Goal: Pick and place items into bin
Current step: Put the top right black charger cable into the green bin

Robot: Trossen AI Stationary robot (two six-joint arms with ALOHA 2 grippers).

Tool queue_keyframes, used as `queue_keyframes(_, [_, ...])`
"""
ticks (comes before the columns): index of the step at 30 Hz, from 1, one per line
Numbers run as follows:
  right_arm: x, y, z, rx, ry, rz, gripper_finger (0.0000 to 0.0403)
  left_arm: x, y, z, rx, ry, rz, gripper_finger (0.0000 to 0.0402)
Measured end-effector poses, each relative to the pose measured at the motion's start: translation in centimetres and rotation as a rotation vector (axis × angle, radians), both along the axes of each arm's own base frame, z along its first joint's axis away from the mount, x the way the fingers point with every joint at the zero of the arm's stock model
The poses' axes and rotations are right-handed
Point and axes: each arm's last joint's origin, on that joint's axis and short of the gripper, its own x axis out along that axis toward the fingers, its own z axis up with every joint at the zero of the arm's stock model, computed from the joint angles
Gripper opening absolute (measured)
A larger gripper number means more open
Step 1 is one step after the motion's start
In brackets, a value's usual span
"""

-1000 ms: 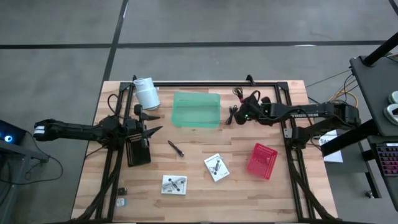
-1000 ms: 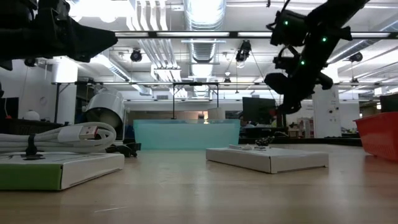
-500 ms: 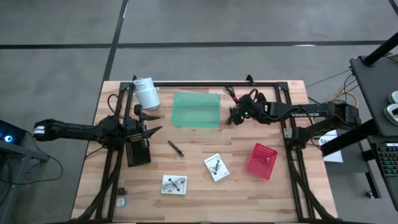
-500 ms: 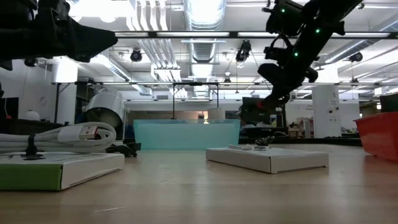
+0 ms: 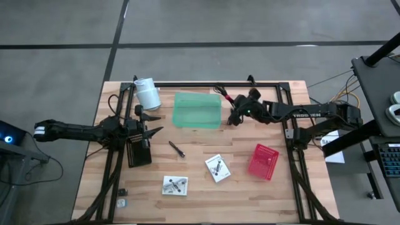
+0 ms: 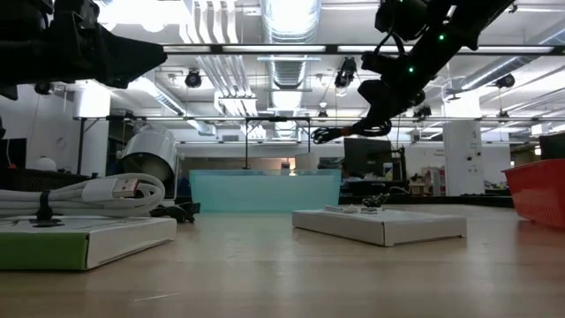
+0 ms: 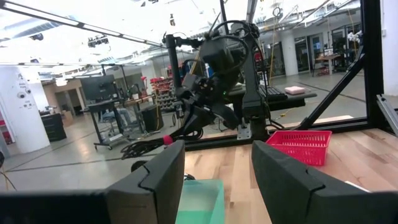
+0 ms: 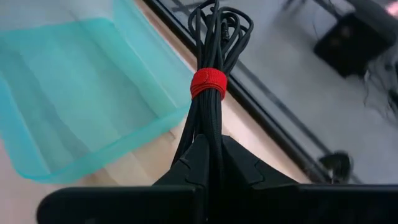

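My right gripper (image 5: 239, 112) (image 8: 210, 148) is shut on a coiled black cable bundle (image 5: 224, 97) tied with a red strap (image 8: 208, 83). It hangs in the air by the right far corner of the translucent green bin (image 5: 197, 110) (image 8: 74, 93). A thin dark pen-like tool (image 5: 177, 149) and two white packets of dark hardware (image 5: 217, 167) (image 5: 175, 185) lie flat on the wood. My left gripper (image 5: 151, 132) (image 7: 217, 168) waits open at the table's left side, above a black box (image 5: 139, 152). My right gripper pinches one end of the cable bundle (image 8: 209, 134) between its two fingers (image 8: 191, 158), several strands together. The bundle runs along the fingers and sticks out past them toward the bin. It is lifted clear of the table, roughly level in the low view (image 6: 340, 132).
A white cylindrical roll (image 5: 147, 94) stands at the far left, next to the bin. A red basket (image 5: 263, 161) lies right of the packets. Two small things (image 5: 122, 192) (image 5: 122, 202) sit near the left near corner. Black frame rails (image 5: 206, 84) border the table.
My right gripper has risen further above the table with the cable bundle and moved left toward the bin's far right corner. The bundle, which was already held in the air right of the bin, is now lifted higher and swung out level toward the bin.
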Motion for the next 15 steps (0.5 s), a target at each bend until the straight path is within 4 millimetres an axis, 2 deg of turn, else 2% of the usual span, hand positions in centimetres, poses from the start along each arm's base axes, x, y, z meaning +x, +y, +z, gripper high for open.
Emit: queue_keyframes(15, [2.4, 0.0, 1.0, -0.177, -0.041, 0.436, 0.0013, 0.0, 0.0, 0.0, 0.000, -0.001, 0.000, 0.0171])
